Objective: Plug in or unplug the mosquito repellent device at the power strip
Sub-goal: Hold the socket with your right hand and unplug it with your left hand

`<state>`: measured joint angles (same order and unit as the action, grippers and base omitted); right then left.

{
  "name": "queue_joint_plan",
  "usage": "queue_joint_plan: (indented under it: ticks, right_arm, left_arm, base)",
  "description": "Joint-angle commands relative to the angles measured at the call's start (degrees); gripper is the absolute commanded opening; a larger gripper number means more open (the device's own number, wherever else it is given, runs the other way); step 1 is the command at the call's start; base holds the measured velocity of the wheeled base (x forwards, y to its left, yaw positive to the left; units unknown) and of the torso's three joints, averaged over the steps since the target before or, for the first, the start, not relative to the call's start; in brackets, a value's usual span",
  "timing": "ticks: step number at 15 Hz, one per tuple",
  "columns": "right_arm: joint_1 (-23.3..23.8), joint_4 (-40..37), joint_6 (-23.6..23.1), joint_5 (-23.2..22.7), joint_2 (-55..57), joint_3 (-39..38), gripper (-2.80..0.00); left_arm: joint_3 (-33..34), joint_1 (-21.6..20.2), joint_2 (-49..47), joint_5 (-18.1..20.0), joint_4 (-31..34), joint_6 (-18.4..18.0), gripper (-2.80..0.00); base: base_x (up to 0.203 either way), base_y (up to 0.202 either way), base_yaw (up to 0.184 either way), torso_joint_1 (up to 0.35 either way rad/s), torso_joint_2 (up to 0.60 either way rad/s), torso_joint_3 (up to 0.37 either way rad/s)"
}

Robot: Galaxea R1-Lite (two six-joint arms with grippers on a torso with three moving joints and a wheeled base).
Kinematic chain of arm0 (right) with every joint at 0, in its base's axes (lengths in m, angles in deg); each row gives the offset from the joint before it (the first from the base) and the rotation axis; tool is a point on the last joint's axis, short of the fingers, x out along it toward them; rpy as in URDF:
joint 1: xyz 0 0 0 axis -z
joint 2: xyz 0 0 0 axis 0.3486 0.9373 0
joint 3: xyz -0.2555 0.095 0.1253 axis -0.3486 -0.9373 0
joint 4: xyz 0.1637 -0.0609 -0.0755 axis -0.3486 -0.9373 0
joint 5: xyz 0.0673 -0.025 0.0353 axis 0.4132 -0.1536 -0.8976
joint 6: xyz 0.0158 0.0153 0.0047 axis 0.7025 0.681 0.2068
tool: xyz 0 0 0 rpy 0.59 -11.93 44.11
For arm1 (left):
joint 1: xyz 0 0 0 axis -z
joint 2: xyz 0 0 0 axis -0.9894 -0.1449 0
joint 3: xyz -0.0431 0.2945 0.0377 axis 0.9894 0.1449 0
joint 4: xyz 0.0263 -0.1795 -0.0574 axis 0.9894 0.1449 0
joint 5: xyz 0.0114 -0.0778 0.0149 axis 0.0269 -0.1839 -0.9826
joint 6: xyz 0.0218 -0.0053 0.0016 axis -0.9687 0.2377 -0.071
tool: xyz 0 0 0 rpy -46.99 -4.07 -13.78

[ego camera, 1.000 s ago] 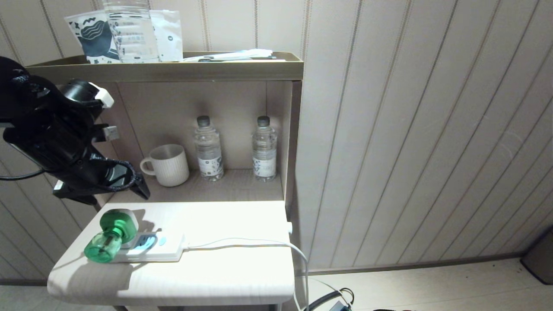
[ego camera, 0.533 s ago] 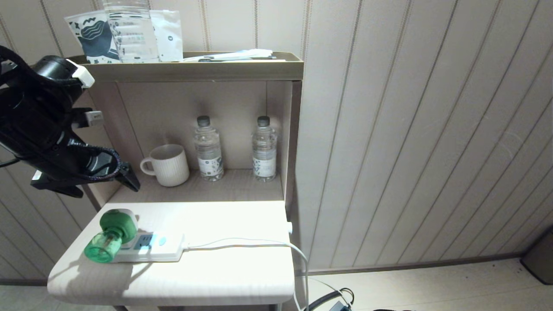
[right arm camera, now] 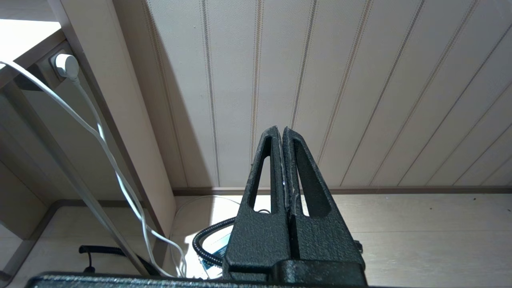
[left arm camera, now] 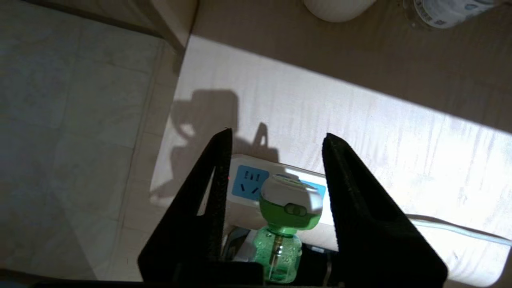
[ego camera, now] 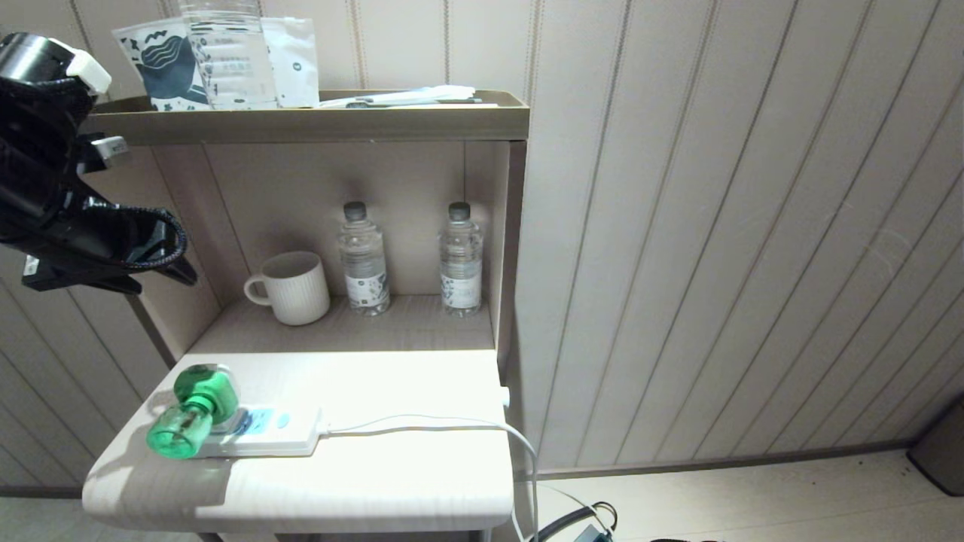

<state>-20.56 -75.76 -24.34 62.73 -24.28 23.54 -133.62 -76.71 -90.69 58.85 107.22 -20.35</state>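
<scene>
green-and-white mosquito repellent device sits plugged into the left end of the power strip, bottle end pointing off toward the front-left corner of the white surface. strip's white cord trails right, over the edge. left hand hangs high above the device, well clear, fingers apart with nothing between them. right hand is low beside the unit, facing the panelled wall, fingers pressed together, empty. ribbed mug stands on the shelf behind.
</scene>
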Motion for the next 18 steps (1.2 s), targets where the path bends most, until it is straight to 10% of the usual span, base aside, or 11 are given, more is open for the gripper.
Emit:
queue_joint_plan:
  ticks: [1, 8, 18]
  right_arm:
    - [-0.02, -0.04, -0.04, 0.00, 0.04, 0.01, -2.80]
    - [-0.02, -0.04, -0.04, 0.00, 0.04, 0.01, -2.80]
    - [-0.02, -0.04, -0.04, 0.00, 0.04, 0.01, -2.80]
  left_arm:
    - [0.26, -0.13, 2.68, -1.13, 0.37, 0.14, -2.80]
    - [8.49, -0.34, 14.20, -2.54, 1.21, 0.00, -2.80]
    - [42.90, 2.79, 48.75, -23.83, -10.05, -0.13, -2.80]
  base:
    - [0.000, 0.000, 0.000, 0.000, 0.00, 0.000]
    - [0.000, 0.000, 0.000, 0.000, 0.00, 0.000]
    - [0.000, 0.000, 0.000, 0.000, 0.00, 0.000]
